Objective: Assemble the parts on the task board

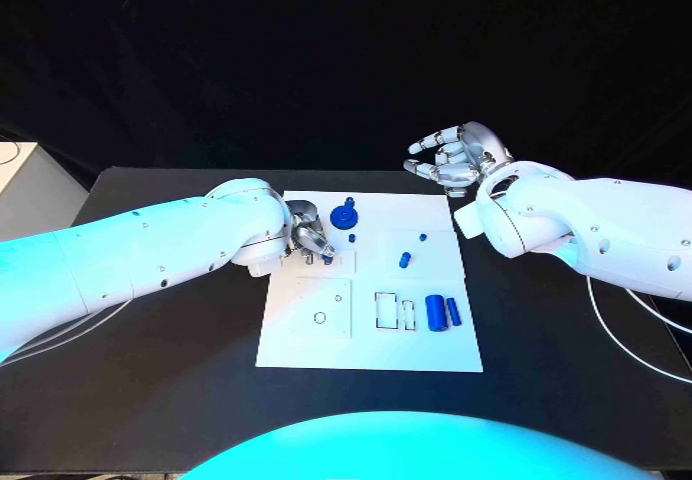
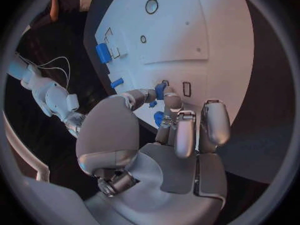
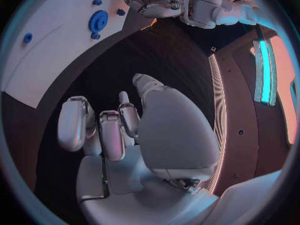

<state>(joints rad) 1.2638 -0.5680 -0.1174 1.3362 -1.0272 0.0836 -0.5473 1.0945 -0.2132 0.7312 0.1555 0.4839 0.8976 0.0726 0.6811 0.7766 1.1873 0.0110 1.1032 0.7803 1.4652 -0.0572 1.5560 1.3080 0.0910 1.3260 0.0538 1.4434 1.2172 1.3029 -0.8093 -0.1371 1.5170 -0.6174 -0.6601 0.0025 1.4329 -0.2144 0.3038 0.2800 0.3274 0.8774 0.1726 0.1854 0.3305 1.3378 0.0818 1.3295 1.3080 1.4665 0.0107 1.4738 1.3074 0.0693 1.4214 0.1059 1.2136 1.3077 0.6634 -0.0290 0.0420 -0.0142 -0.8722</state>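
Observation:
The white task board (image 1: 368, 340) lies in the middle of the black table. My left hand (image 1: 306, 238) is over the board's far left part and pinches a small blue part (image 2: 160, 90) between thumb and a finger, just above a rectangular slot (image 2: 186, 89). A blue gear (image 1: 343, 215) sits right beside that hand. Small blue pegs (image 1: 405, 260) lie mid-board, and two blue cylinders (image 1: 443, 310) lie near the right edge beside outlined slots (image 1: 387, 309). My right hand (image 1: 454, 155) hangs raised beyond the board's far right corner, fingers loosely bent and apart, holding nothing.
Bare black table (image 1: 562, 340) surrounds the board on all sides. A small ring (image 1: 319, 318) marks the board's near left section. White cables (image 1: 635, 330) trail under my right arm at the table's right side.

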